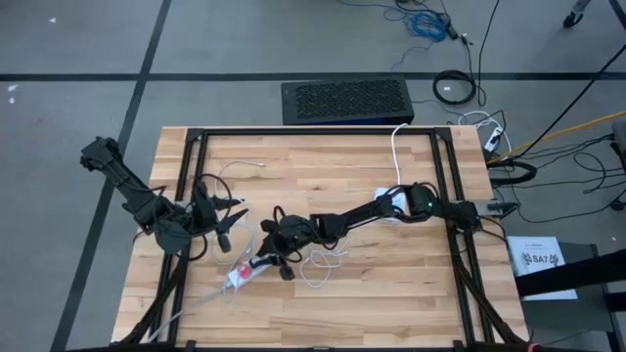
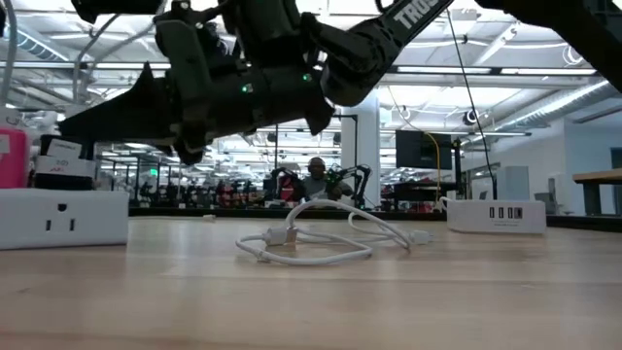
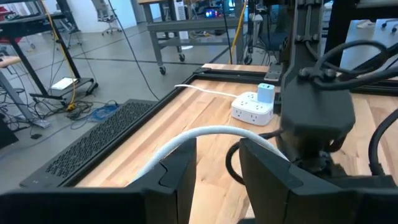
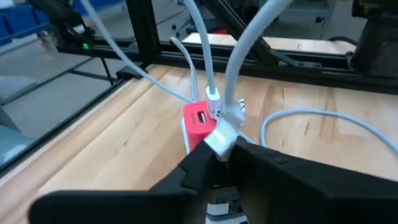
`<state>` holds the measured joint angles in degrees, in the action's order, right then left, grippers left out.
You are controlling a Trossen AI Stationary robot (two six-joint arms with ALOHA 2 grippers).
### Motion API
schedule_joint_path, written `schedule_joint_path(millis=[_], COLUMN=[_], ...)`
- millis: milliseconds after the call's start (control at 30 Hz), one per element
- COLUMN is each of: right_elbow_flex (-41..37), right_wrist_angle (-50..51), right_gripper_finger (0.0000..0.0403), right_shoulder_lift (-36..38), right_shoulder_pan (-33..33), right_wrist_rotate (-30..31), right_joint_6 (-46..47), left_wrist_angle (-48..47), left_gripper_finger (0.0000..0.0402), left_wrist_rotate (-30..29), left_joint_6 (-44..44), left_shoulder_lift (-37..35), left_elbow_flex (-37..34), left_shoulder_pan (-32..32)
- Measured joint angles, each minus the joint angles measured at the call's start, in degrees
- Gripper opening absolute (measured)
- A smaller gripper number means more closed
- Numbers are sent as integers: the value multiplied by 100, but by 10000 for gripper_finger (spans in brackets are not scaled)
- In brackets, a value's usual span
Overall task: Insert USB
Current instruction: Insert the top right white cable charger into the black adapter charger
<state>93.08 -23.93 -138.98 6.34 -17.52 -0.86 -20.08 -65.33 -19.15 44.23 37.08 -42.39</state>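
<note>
Here the right end effector (image 4: 225, 155) has its fingers closed on the white USB plug (image 4: 219, 138), holding it just beside the red charger (image 4: 198, 126), on the charger's nearer side. The plug is not yet inside: the charger's USB port (image 4: 200, 116) shows open and empty, so I judge that the grasp is done, while aligning and pushing in are left. The plug's long axis seems to run up from the fingers, tilted toward the charger, its tip near the port, but I cannot tell exactly. The plug's white cable (image 4: 323, 121) rises up from the fingers. The left end effector (image 1: 223, 217) waits on the far side of the charger from the right arm, its fingers apart around a white cord (image 3: 199, 134).
</note>
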Motion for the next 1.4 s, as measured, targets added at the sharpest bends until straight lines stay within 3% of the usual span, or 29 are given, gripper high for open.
schedule_joint_path(millis=[133,433,900,1133,1400], right_elbow_flex=[2,2,-27,-27,-27], right_wrist_angle=[83,-21,-96,-100,-210], right_gripper_finger=[67,49,151,147,144], right_shoulder_lift=[6,24,192,249,249], right_shoulder_pan=[-4,-13,-74,-227,-262], right_wrist_rotate=[-40,-315,-711,-1131,-1135], right_joint_6=[6,157,646,941,1090], left_wrist_angle=[-2,-3,-4,-7,-9], left_gripper_finger=[129,129,129,129,129], left_wrist_rotate=[21,64,93,137,191], left_joint_6=[1,-1,2,3,1], left_shoulder_lift=[2,2,2,4,4], left_elbow_flex=[0,0,0,0,0], left_shoulder_pan=[0,0,-2,0,-1])
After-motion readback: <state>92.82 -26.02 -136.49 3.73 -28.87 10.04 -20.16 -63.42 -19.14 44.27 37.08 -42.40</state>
